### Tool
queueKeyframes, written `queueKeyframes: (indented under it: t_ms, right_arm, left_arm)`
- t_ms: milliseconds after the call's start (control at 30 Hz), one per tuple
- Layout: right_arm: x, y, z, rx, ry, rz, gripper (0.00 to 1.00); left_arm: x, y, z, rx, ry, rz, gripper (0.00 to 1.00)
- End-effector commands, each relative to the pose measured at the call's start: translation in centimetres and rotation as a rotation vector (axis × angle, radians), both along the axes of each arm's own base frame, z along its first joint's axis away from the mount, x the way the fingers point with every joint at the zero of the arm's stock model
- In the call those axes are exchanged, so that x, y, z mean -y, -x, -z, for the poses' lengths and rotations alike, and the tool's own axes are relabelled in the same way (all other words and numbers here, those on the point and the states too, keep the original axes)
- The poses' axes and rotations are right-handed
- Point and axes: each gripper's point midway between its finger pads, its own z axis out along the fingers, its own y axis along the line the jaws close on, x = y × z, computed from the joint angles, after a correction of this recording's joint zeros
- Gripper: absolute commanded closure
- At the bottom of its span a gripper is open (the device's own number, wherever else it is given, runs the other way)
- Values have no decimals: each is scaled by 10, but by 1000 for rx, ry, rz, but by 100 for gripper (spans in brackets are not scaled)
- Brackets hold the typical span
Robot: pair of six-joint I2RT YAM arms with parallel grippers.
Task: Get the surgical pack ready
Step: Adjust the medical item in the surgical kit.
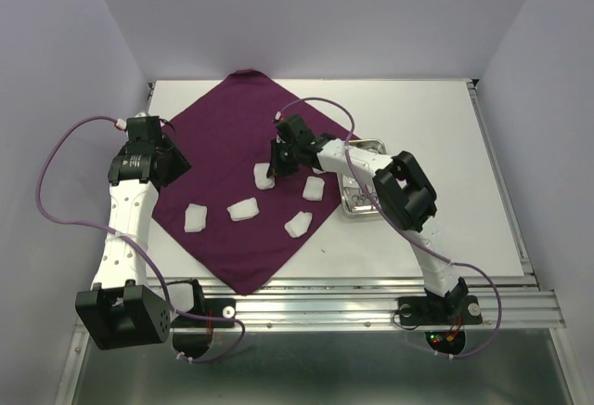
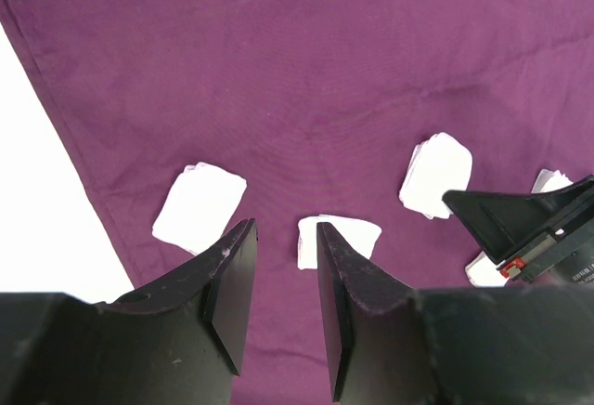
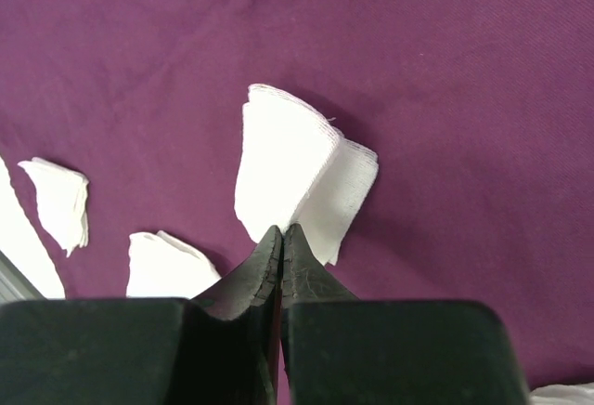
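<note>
Left end effector (image 2: 283, 256) hovers half-open and empty over the purple cloth (image 1: 232, 136), spread on the surface (image 1: 445, 145) as wrap base, loose gauze pads (image 1: 243, 209) scattered on it. Right end effector (image 3: 281, 233) pinches one gauze pad (image 3: 292, 159), probably bound for the steel tray (image 1: 357, 202) beside the cloth.

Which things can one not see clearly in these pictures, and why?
Inside the tray, top view: the right arm covers part; the rest is too small to tell.
One gauze pad, left wrist view: mostly behind the right tool.
Corners of the cloth, right wrist view: outside the frame.
</note>
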Motion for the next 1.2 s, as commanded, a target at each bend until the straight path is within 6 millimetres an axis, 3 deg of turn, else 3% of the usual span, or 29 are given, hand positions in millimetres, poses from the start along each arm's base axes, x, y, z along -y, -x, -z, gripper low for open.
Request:
queueKeyframes:
  t_ms: [0, 100, 167, 200, 300, 400, 433, 633, 833, 1033, 1100, 1167]
  right_arm:
    - [5, -7, 8, 18, 18, 28, 99]
    - [8, -6, 14, 15, 33, 30, 99]
    - [9, -5, 16, 10, 37, 30, 91]
    - [9, -4, 14, 9, 32, 28, 83]
    - [8, -4, 6, 16, 18, 27, 71]
    - [12, -7, -16, 56, 7, 49, 45]
    - [14, -7, -13, 54, 16, 53, 43]
    - [23, -3, -52, 113, -15, 75, 37]
    - [29, 20, -69, 232, 101, 66, 36]
    - [-6, 67, -71, 444, 254, -84, 36]
    - [-11, 69, -74, 550, 341, -103, 35]
    - [-24, 83, -63, 602, 405, -147, 34]
  left_arm:
    - [-2, -1, -3, 23, -6, 1, 57]
    - [-1, -1, -2, 23, -5, 3, 57]
    - [-1, 0, -1, 20, -4, 3, 57]
    - [0, 0, -1, 22, -3, 5, 57]
    - [0, -1, -3, 25, 3, 7, 57]
    - [1, 0, -6, 31, 3, 7, 57]
    - [1, 0, -6, 33, 3, 7, 57]
    - [-1, 1, -13, 42, -9, 3, 57]
    - [-5, 2, -21, 56, -27, -12, 57]
    - [-13, 4, -29, 59, -57, -43, 57]
    - [-20, 6, -32, 59, -77, -70, 57]
    - [-26, 6, -38, 63, -92, -94, 57]
